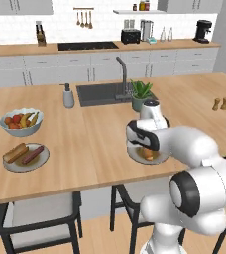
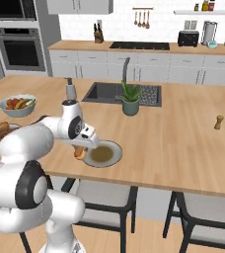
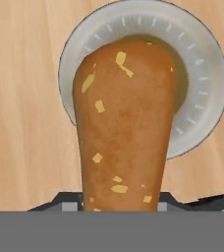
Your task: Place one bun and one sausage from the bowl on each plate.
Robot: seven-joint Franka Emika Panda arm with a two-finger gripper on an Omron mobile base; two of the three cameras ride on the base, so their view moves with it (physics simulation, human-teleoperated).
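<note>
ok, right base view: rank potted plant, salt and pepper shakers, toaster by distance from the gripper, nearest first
From the gripper, which holds a bun at the near plate:
1. Potted plant, just beyond it by the sink.
2. Salt and pepper shakers, far right on the island.
3. Toaster, on the back counter against the wall.

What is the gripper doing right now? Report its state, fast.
Gripper: shut on the long golden-brown flecked bun, held above the round grey-rimmed plate.

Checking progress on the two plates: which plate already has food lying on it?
The plate beside the fruit bowl; it carries a bun and sausage. The plate under the gripper is bare.
</note>
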